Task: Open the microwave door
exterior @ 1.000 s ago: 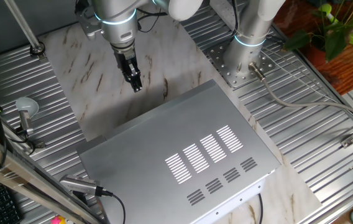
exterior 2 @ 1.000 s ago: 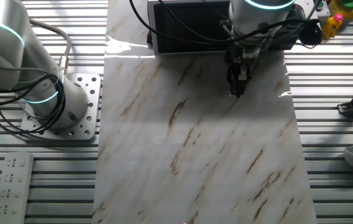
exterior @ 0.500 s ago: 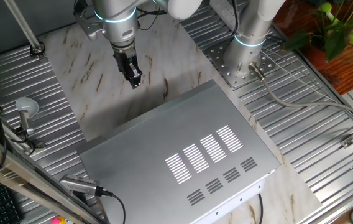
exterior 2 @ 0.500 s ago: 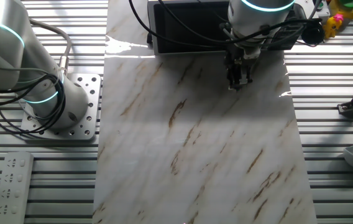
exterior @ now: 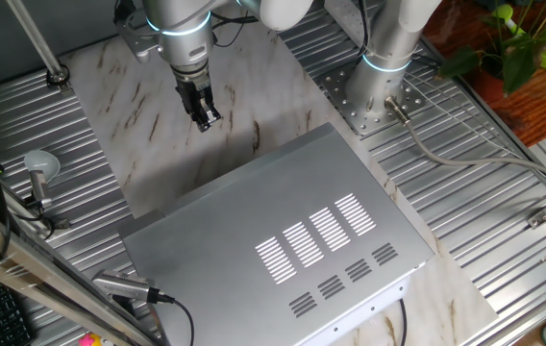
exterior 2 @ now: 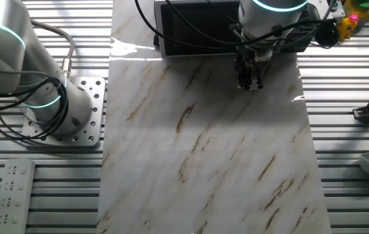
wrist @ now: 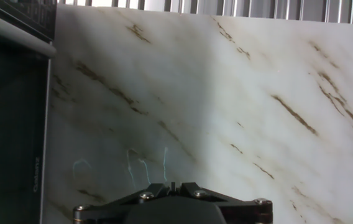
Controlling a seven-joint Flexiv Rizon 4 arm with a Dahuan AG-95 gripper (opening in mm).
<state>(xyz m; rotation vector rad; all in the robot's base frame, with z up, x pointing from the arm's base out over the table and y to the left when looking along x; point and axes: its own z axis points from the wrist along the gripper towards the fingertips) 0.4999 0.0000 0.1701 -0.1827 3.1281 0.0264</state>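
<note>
Silver-white arm [exterior: 182, 24] with glowing cyan rings, black cables, black end effector [exterior: 202, 119].

Ribbed metal table [exterior: 504, 221] carries a marble-look board [exterior 2: 210, 149]. The microwave [exterior: 283, 240] sits on the board. Off the board: robot base plate [exterior: 369, 101], ladle [exterior: 37, 173], power strip.

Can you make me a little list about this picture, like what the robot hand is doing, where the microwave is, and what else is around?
hand: hangs above the marble board, holding nothing; shut
microwave: big silver box with vent slots on top
microwave door: dark front face, looks closed
marble board: white with brown streaks, under the hand
plant: green leaves, far corner
power strip: white, on the metal table
</note>
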